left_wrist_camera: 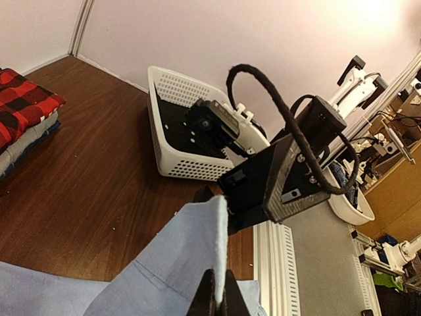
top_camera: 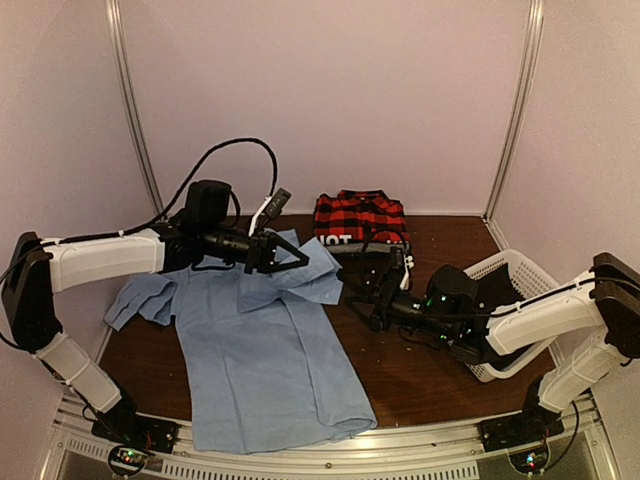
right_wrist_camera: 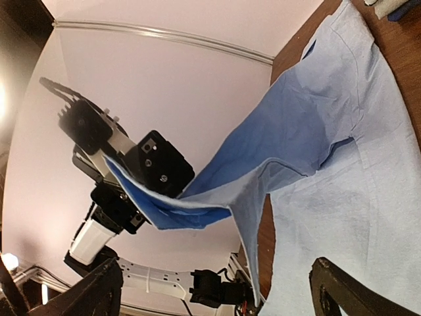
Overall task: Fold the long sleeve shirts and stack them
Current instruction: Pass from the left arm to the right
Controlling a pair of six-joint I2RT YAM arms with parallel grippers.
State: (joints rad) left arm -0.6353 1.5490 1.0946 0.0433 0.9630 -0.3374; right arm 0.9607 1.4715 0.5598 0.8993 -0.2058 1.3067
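Observation:
A light blue long sleeve shirt (top_camera: 265,350) lies spread on the wooden table. One of its upper right edges is lifted. My left gripper (top_camera: 298,258) is shut on that raised edge, and the left wrist view shows the blue cloth (left_wrist_camera: 177,263) pinched between the closed fingertips (left_wrist_camera: 220,299). My right gripper (top_camera: 360,298) stands open just right of the shirt, with nothing between its fingers (right_wrist_camera: 342,289). In its view the lifted blue cloth (right_wrist_camera: 283,131) runs up to the left gripper. A folded red-and-black plaid shirt (top_camera: 360,218) sits at the back, on top of other folded cloth.
A white mesh basket (top_camera: 512,285) stands at the right edge of the table, behind the right arm, also seen from the left wrist (left_wrist_camera: 177,125). Bare wood (top_camera: 420,375) shows between the blue shirt and the basket. Pale walls close the back and sides.

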